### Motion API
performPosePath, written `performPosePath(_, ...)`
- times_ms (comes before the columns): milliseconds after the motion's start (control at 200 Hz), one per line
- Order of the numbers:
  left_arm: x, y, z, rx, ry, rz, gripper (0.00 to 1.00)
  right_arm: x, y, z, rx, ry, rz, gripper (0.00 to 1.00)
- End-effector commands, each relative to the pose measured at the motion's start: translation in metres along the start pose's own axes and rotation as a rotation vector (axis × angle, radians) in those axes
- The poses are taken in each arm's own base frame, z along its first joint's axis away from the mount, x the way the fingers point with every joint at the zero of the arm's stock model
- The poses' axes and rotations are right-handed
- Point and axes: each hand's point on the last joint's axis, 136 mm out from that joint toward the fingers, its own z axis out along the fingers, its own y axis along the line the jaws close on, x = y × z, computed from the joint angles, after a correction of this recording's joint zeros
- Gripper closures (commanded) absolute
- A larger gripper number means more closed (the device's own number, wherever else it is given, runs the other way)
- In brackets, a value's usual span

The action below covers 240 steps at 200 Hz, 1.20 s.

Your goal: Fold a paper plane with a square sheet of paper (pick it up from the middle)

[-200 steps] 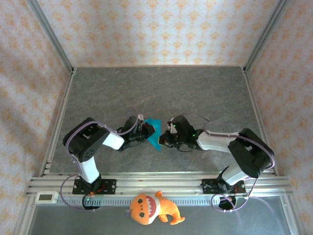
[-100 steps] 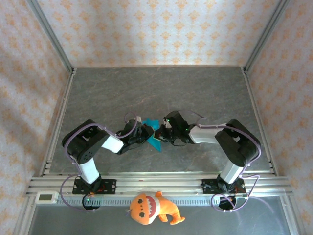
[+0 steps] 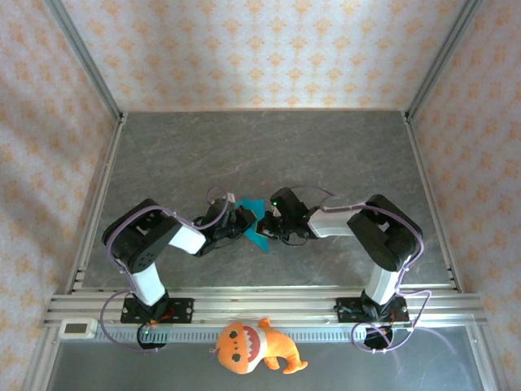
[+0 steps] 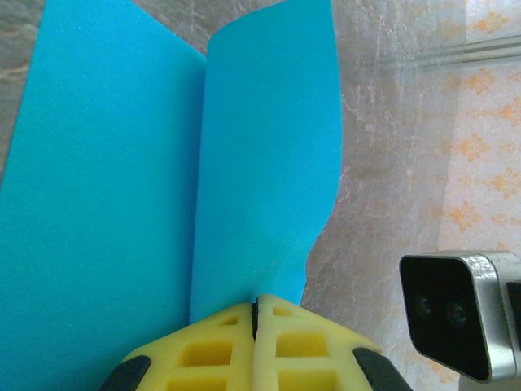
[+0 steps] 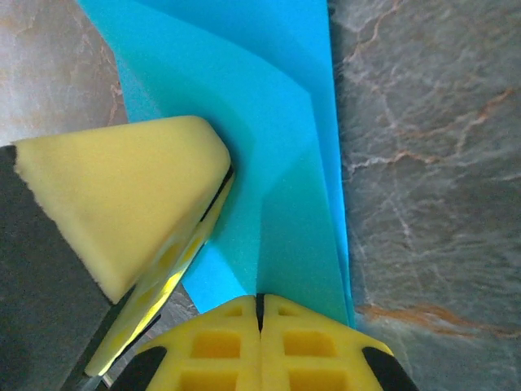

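R arm [image 3: 383,232] swung in; R fingers [image 5: 267,324], L fingers [image 4: 262,326] both pinch sq paper [image 4: 269,163]

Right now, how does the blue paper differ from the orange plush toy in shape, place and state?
The blue paper is thin and creased; the orange plush toy is plump. The paper is in the middle of the scene, pinched by the left gripper and the right gripper; the toy lies apart at the near edge, untouched. Both are brightly coloured.
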Motion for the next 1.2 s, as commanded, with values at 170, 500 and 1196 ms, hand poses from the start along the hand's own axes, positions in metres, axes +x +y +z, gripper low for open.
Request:
performPosePath(170, 0.000, 0.012, -0.004, -0.117, 0.021, 0.100, 0.91, 0.021, -0.039, -0.001, 0.110, 0.037, -0.004, 1.00)
performPosePath(500, -0.013, -0.015, -0.023, -0.135, 0.086, 0.281, 0.93, 0.011, -0.040, -0.005, 0.113, 0.050, -0.072, 1.00)
performPosePath(1196, -0.010, 0.017, 0.007, -0.150, 0.273, 0.330, 0.97, 0.013, -0.051, -0.004, 0.120, 0.056, -0.046, 1.00)
